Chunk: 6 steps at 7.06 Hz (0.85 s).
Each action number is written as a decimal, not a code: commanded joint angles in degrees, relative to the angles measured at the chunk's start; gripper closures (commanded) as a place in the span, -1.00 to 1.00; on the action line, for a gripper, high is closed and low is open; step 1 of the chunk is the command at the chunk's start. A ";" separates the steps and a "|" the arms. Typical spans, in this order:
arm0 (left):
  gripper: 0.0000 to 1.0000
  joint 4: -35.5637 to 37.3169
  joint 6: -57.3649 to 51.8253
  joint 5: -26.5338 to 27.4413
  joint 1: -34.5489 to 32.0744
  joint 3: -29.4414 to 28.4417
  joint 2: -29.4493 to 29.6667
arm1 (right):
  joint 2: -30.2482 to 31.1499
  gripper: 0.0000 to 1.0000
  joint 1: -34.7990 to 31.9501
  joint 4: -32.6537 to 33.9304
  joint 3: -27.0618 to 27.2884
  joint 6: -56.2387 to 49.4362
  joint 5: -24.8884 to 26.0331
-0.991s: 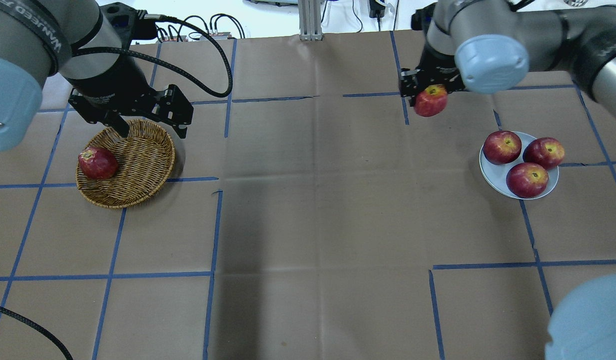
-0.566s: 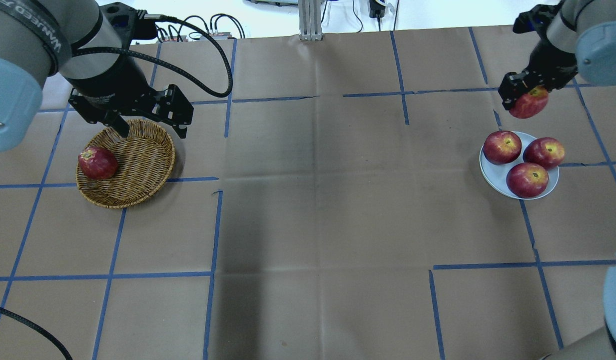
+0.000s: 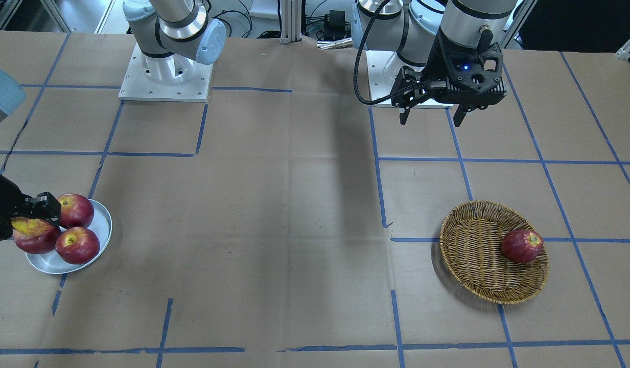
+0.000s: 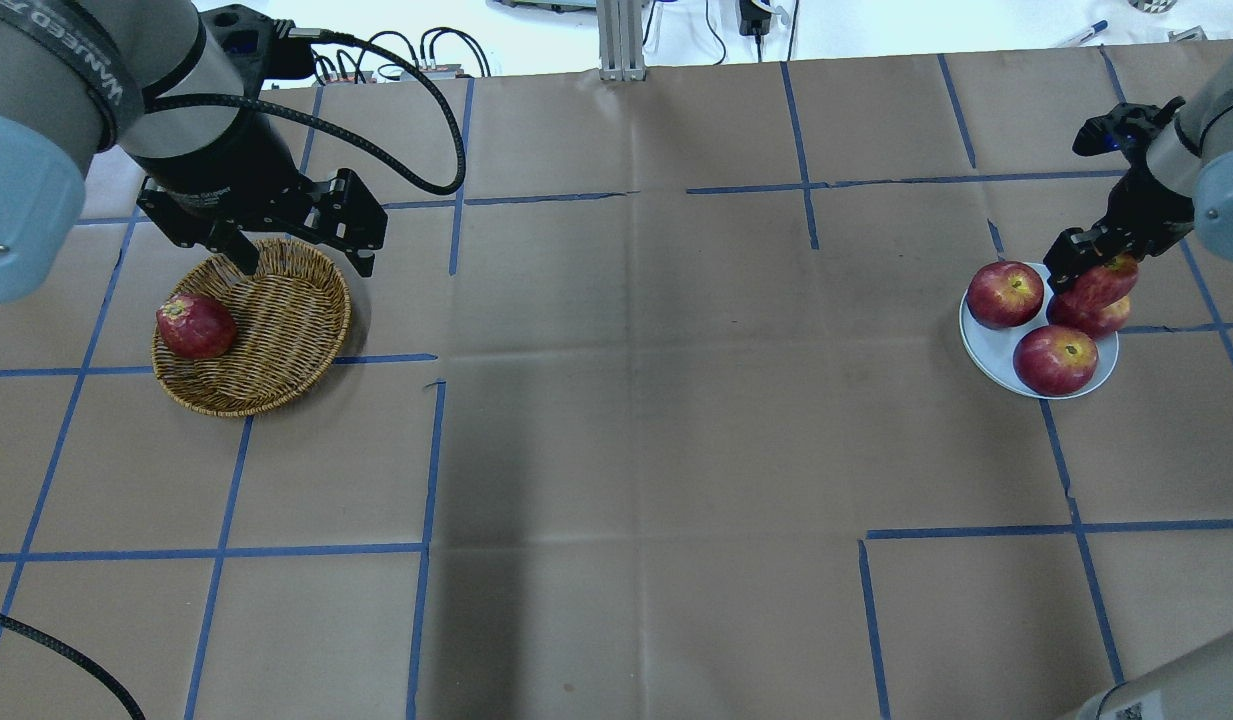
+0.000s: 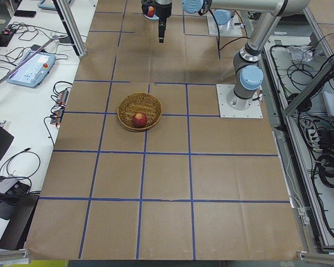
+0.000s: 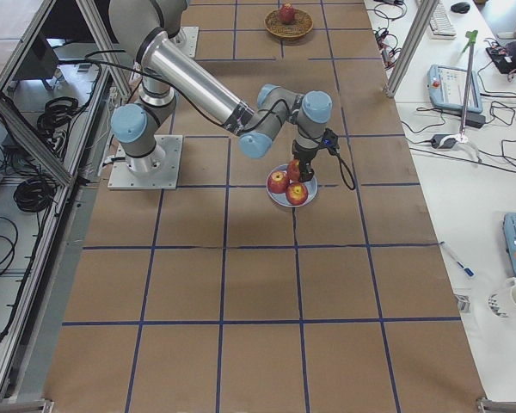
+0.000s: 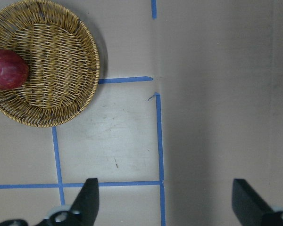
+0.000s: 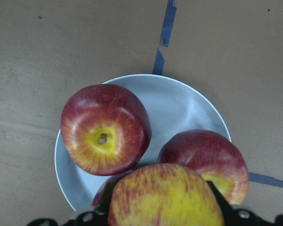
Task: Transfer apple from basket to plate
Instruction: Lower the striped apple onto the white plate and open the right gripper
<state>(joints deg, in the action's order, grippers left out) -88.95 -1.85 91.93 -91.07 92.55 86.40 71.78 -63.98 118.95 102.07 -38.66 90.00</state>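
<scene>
The red-and-yellow apple [image 4: 1111,285] is held in my right gripper [image 4: 1094,274], which is shut on it just above the back of the pale plate [image 4: 988,346]. In the right wrist view the apple [image 8: 165,200] hangs over the plate [image 8: 179,101]. In the front view the apple [image 3: 26,225] hovers at the plate's [image 3: 104,225] left side. The wicker basket [image 4: 281,335] sits far left. My left gripper [image 4: 306,266] is open and empty, above the basket's far rim; its wrist view shows the basket [image 7: 56,75] at top left.
Three red apples lie on the plate [image 4: 1005,294] [image 4: 1055,359] [image 4: 1088,317], the last partly under the held apple. A dark red apple [image 4: 195,326] lies in the basket's left side. Blue tape lines cross the brown paper table.
My right gripper has carried the apple right and down, from the far middle of the table to over the plate. The left arm has not moved.
</scene>
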 commanded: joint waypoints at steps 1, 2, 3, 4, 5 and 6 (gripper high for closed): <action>-0.98 0.00 0.00 0.00 -0.07 0.00 0.00 | 0.12 -0.33 -0.18 1.28 1.55 0.16 0.00; -0.98 0.00 0.09 0.00 -0.07 0.00 0.08 | 0.12 -0.34 -0.36 1.19 1.82 0.16 0.09; -0.98 0.00 0.00 0.00 -0.07 0.00 0.00 | 0.12 -0.36 -0.36 1.19 1.91 0.16 0.09; -0.99 0.00 0.09 0.00 -0.07 0.00 0.08 | 0.21 -0.50 -0.36 1.37 1.73 0.16 0.09; -0.98 0.00 0.09 0.00 -0.07 0.00 0.09 | 0.03 -0.99 -0.36 1.37 1.56 -0.19 0.09; -0.98 0.00 0.09 -0.09 -0.07 0.00 0.09 | 0.29 -1.00 -0.36 1.46 1.29 -0.02 0.09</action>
<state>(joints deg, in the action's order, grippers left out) -88.95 -1.77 91.91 -91.14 92.55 86.47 71.93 -64.33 120.33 103.62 -38.68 90.09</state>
